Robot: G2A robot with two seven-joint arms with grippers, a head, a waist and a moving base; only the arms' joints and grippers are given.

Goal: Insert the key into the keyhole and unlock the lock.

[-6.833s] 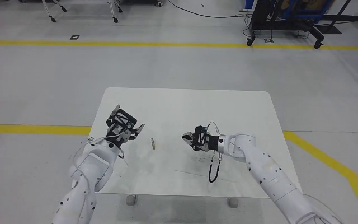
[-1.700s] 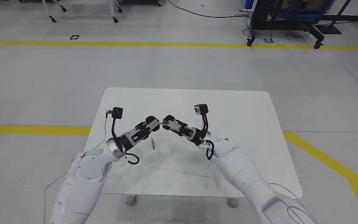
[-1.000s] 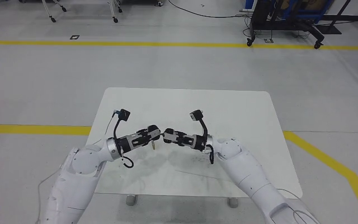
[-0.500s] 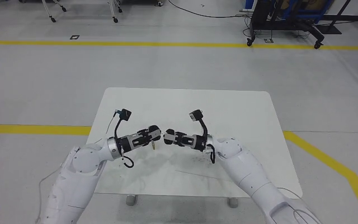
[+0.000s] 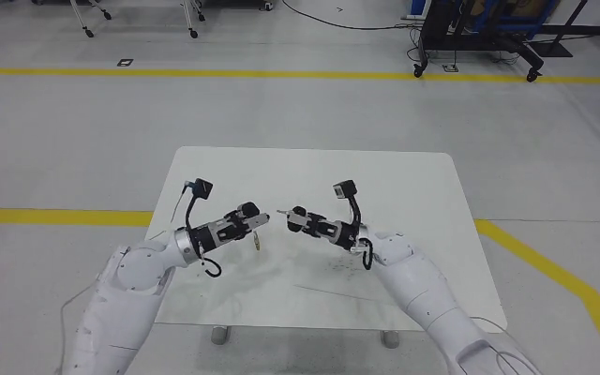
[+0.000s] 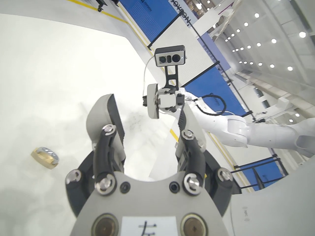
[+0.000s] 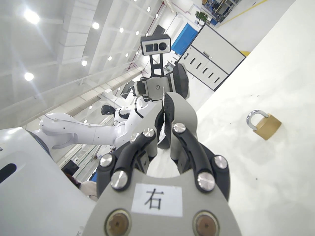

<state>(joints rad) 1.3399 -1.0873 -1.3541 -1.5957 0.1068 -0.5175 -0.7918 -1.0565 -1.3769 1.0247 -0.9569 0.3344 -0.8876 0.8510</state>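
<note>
A pale grey floor is stretching around the white bench, with yellow lines crossing it. Blue panels are lining the hall, white cabinets are standing farther off, and ceiling lights are shining overhead.

White rectangular sticker w/ one black character sits on the grey metal base of my left gripper, low centre btwn two brass-coloured screws. Second white sticker, same style but diff. character, sits on the grey base of my right gripper. Dark lettering runs across the blue partition panels beyond the table, w/ bigger letters on the strip along their top. Not spelling any of it out.
</note>
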